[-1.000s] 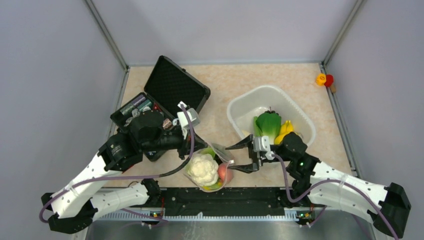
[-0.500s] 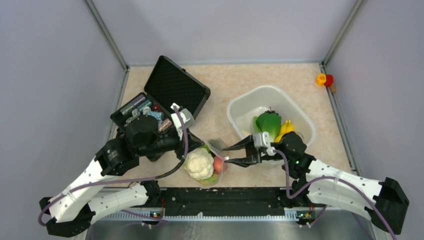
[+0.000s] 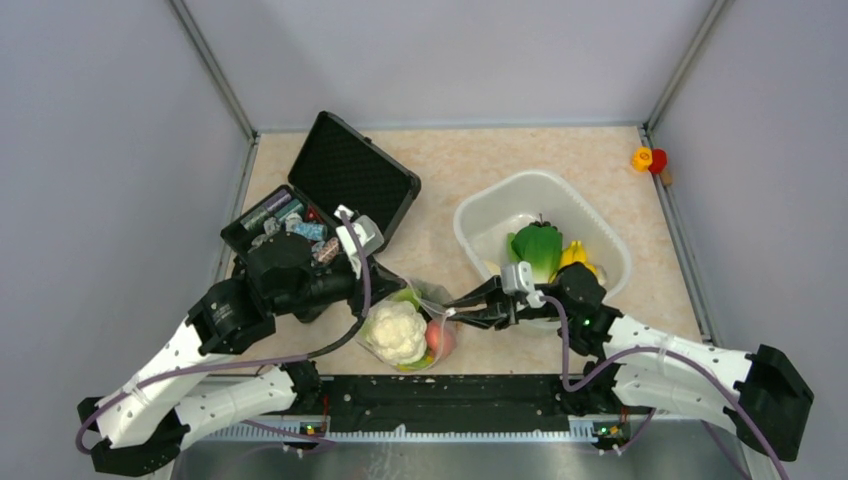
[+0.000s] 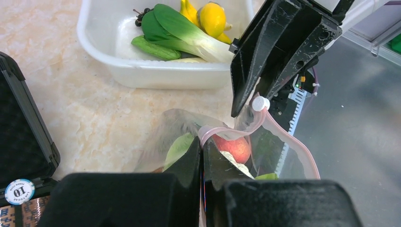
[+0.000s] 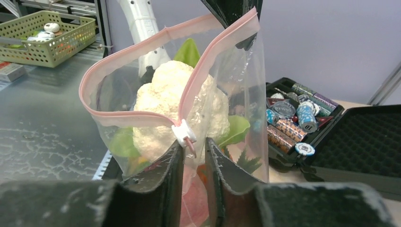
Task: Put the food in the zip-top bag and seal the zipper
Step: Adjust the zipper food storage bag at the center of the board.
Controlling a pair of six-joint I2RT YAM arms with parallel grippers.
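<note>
- Step in hand, as I judge it: getting a hold on the zip-top bag [image 5: 239, 85] by its mouth, ready to seal it; the zipper [image 5: 127, 117] gapes wide, with the cauliflower [image 5: 161, 94] and a peach [image 4: 234, 146] inside
- The bag hangs between the two tools at the near edge of the desk [image 3: 500, 160]; a green leafy stalk [image 4: 175, 28] and a yellow mango [image 4: 212, 18] lie in the white tub [image 4: 156, 75], so the filling looks unfinished
- Left tool [image 4: 202, 151]: fully closed, pinching one end of the pink strip
- Right tool [image 5: 194, 144]: jaws narrowly apart, astride the bag's edge just under the white slider [image 5: 183, 134]; whether they bite yet I cannot tell
- Next move likely calls for a firm pinch at the slider and a straight pull along the strip while the left end is held taut; the thin film could slip or bunch
- Pose: the left arm reaches in from the left, wrist turned rightward and raised; the right arm stretches leftward, raised, its tool level and pointing at the bag
</note>
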